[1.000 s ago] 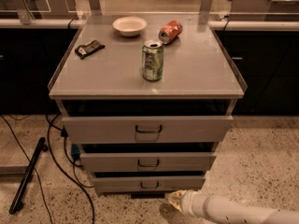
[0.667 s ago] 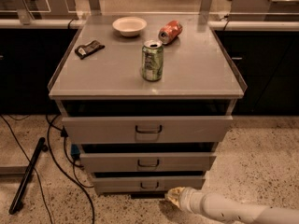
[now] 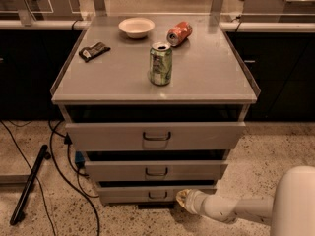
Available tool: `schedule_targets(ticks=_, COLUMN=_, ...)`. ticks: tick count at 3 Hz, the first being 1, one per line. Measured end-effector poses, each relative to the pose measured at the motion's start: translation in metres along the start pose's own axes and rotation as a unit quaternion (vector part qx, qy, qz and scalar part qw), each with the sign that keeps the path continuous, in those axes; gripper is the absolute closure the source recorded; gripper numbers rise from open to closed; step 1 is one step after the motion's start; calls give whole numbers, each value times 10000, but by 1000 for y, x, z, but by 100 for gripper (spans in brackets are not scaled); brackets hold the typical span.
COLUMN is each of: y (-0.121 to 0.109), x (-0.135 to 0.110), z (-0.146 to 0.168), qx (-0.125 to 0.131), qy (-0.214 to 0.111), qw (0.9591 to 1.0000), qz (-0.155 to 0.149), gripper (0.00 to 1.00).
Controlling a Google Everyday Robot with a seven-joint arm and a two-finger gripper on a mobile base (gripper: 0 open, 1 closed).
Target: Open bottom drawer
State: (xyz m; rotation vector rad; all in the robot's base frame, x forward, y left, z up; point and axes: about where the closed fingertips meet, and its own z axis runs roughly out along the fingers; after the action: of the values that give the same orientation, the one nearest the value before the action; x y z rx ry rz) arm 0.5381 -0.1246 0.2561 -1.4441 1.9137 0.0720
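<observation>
Ease gripper, low just beside handle of bottom drawer, width impossible to tell, onto that loop; then pull straight outward.

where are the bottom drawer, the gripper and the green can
bottom drawer (image 3: 132, 194), camera view, grey front left of its handle
gripper (image 3: 183, 198), camera view, its tip, at the drawer's lower right
green can (image 3: 161, 65), camera view, middle of its side
</observation>
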Motion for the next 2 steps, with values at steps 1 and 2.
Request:
schedule_targets(ticks=1, y=0, x=0, z=0, qx=0, qy=0, qw=10000, qz=0, gripper=100)
schedule_targets(ticks=2, y=0, x=0, z=0, qx=0, qy=3, qw=10000, qz=1, gripper=74)
